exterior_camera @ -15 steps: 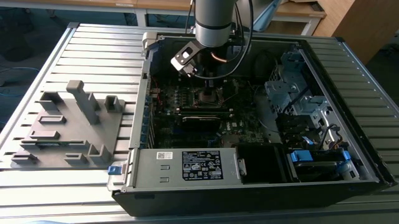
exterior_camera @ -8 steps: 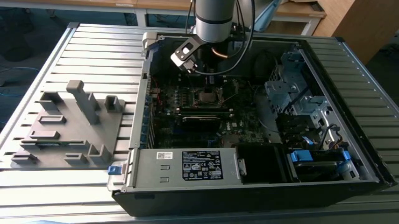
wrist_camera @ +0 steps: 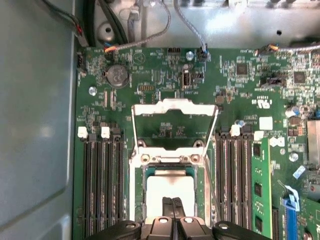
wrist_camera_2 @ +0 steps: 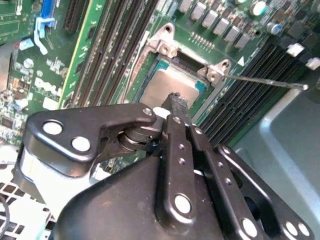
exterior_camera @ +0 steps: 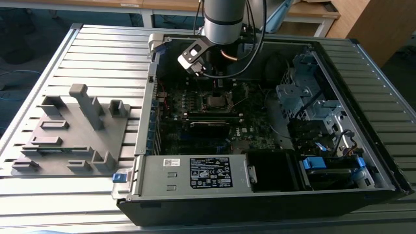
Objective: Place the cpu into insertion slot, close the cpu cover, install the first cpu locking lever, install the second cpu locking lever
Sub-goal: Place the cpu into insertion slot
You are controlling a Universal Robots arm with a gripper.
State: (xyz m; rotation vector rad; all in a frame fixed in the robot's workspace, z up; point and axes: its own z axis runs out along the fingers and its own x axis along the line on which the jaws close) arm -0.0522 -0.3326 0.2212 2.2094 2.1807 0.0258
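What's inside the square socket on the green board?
The cpu lies in the insertion slot, silver top up, with the cpu cover swung open. The gripper, fingers together, hides part of one edge of the chip. Whatever lies beneath the chip is covered.

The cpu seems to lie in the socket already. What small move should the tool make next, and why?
Probably lift the tool straight up off the cpu. The cpu looks seated flat in the insertion slot, the shut tool stands over its top, and the cpu cover is swung open beyond it; the tool must clear the chip before reaching the cover.
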